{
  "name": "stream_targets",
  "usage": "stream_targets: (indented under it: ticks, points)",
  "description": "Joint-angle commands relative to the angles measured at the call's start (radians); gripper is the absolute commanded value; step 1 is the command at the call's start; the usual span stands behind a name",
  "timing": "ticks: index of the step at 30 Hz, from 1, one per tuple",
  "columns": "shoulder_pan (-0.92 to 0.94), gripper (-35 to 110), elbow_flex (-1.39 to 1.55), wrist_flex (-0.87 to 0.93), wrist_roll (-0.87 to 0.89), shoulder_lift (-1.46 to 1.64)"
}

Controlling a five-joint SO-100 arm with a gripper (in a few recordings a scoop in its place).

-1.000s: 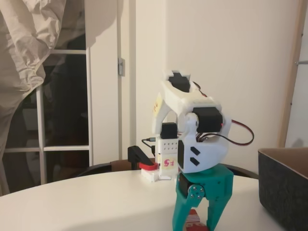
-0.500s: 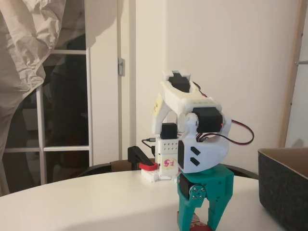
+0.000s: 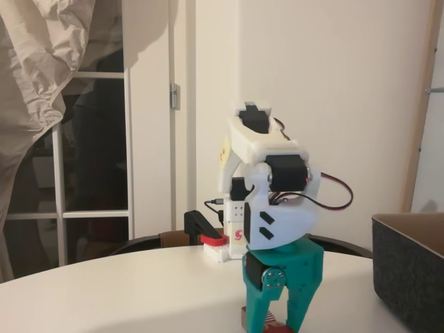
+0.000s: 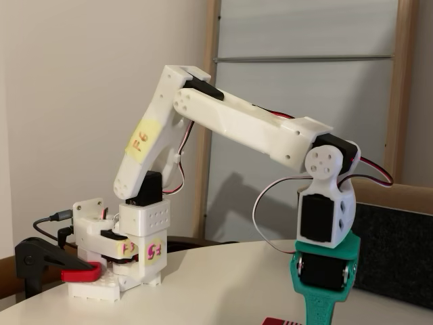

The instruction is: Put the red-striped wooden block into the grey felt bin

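Teal tool point(image 3: 277, 320) pointing down at a slant at the desk point(image 3: 125, 291), low at the bottom edge of a fixed view. Fingers point(image 3: 297, 309) apart, straddling the red-striped wooden block point(image 3: 262, 320); contact with the block's sides cannot tell. Block sitting on the desk between the finger ends, brown wood edge poking out left of the tool, red-and-white stripes visible in the gap. In another fixed view, striped top of the block point(image 4: 283, 321) just left of the tool's lower part point(image 4: 323, 308) at the frame bottom; finger ends cut off there.

Grey felt bin point(image 3: 411, 267) right of the tool, well apart, upright on the desk, dark wall and tan inner lining visible. In the other fixed view, dark felt wall point(image 4: 396, 250) behind and right of the tool.

White arm point(image 4: 237, 128) arching up and back from the tool to its base point(image 4: 118, 261), clamped by a red-and-black clamp point(image 4: 51, 264) far left of the tool.
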Motion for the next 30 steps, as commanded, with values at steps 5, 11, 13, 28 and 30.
stream_targets:
  ticks: [5,11,13,28,30]
  points:
    - [0.060,4,-0.018,0.011,0.149,0.140]
    - [0.120,2,-0.018,0.011,0.339,0.247]
    - [0.135,1,-0.017,0.012,0.397,0.285]
    - [0.152,0,-0.038,0.012,0.606,0.569]
    - [0.126,0,-0.055,0.014,0.606,0.583]
